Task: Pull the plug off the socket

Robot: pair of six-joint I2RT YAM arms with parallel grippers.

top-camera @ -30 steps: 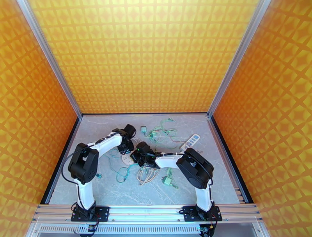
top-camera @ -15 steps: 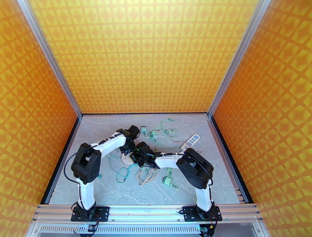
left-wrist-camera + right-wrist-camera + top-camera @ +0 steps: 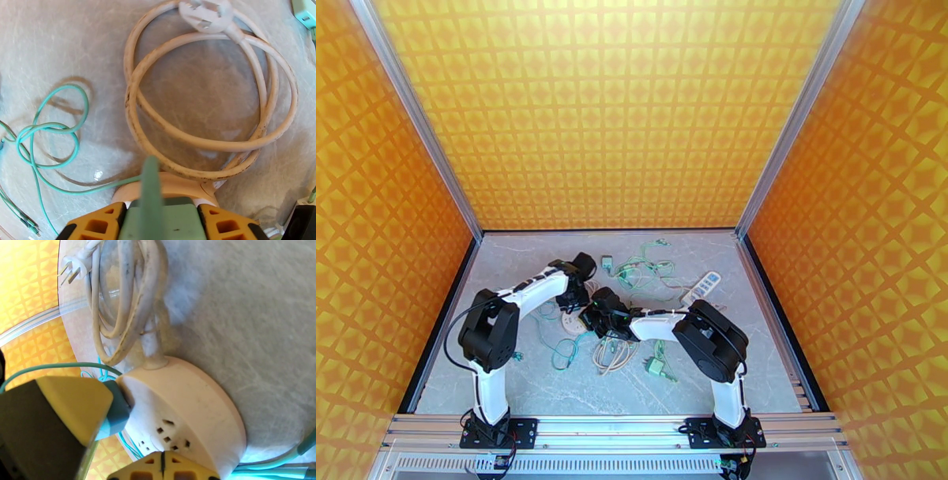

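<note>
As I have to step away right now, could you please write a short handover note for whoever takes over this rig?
Left gripper: shut on the green plug, gripped by its sides.
Right gripper: shut, holding nothing, tips against the round socket, apparently bracing it.
Things: the plug sits against the socket's face and looks seated; the socket's own white cord lies coiled beside it.
Done: plug grasped, socket braced.
Left: pull the plug straight out of the socket, then release.

Left arm (image 3: 529, 290) — wrist and left gripper (image 3: 162, 223) a touch farther out and rightward than a second ago.
</note>
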